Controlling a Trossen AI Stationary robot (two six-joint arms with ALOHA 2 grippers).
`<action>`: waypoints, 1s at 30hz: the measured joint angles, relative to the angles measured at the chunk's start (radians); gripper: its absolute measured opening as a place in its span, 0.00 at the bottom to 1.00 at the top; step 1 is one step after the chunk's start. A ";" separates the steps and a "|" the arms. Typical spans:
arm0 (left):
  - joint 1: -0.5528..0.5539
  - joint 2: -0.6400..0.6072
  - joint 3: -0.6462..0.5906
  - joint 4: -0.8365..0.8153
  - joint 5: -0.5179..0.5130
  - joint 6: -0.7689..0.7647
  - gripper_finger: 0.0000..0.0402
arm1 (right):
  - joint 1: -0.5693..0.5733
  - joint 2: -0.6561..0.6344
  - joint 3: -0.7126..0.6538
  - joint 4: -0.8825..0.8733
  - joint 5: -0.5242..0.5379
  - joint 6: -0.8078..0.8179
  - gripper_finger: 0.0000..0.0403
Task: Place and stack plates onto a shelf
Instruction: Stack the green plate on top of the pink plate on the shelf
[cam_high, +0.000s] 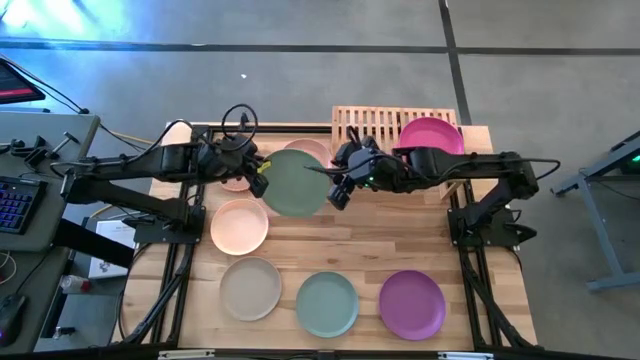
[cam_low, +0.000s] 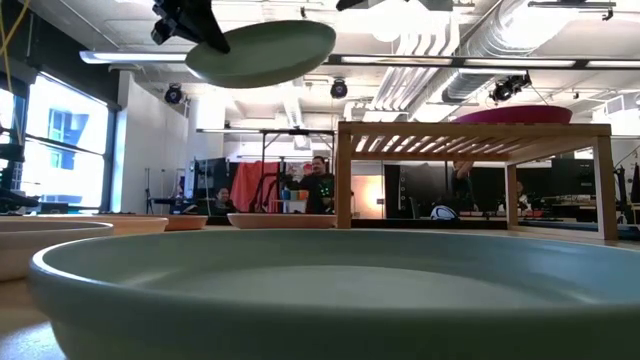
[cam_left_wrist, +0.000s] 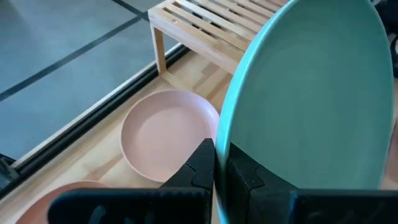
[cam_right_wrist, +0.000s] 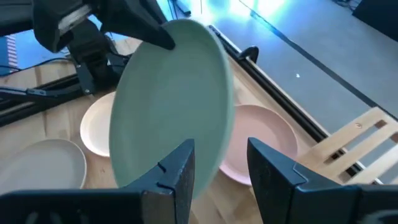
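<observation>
A mint green plate (cam_high: 294, 183), a magenta plate (cam_high: 431, 133), a light wooden shelf (cam_high: 366, 124).

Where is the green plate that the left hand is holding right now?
The green plate is held in the air at the table's back centre, clamped at its rim by the left hand, between both arms and just left of the shelf.

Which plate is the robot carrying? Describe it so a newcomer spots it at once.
Start at the slatted wooden shelf at the table's far edge, with a magenta plate on top. Just in front of its empty end, a green plate hangs in the air, pinched at its rim by the left tool, the right tool open beside it. It alone is lifted; every other plate lies flat.
</observation>
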 joint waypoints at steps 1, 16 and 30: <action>0.000 0.005 0.001 0.004 -0.003 -0.002 0.01 | -0.001 0.003 0.000 -0.004 -0.002 0.000 0.31; -0.006 0.075 0.001 0.109 -0.011 0.002 0.01 | -0.024 0.021 0.000 -0.051 0.035 0.096 0.31; -0.006 0.074 0.001 0.182 0.010 0.037 0.01 | -0.046 0.021 0.000 -0.060 -0.001 0.141 0.17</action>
